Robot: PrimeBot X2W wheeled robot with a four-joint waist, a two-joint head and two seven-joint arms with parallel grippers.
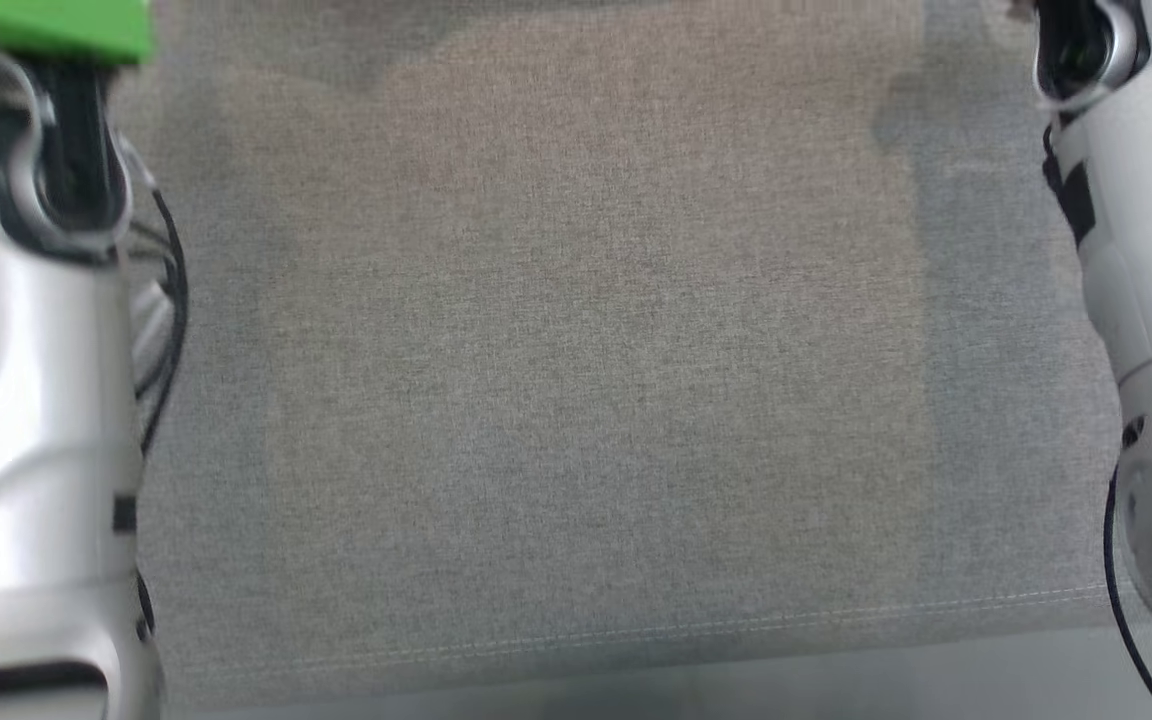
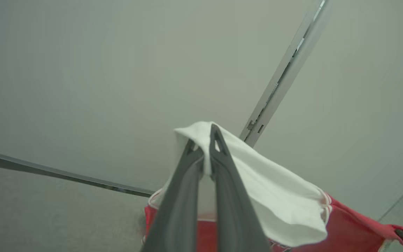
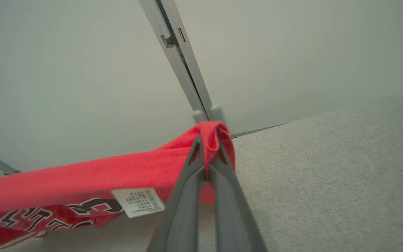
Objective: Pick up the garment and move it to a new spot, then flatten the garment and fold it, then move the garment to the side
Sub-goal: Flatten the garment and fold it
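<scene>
Garment hangs stretched btwn both arms above grey table, long axis running gripper to gripper. Left gripper pinched on white edge, right gripper pinched on red edge. Judged: lay-down needs both arms together.

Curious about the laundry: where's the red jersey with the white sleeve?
Both wrist views: the red jersey hangs between the left gripper, on its white sleeve, and the right gripper, above the grey cloth tabletop.
</scene>
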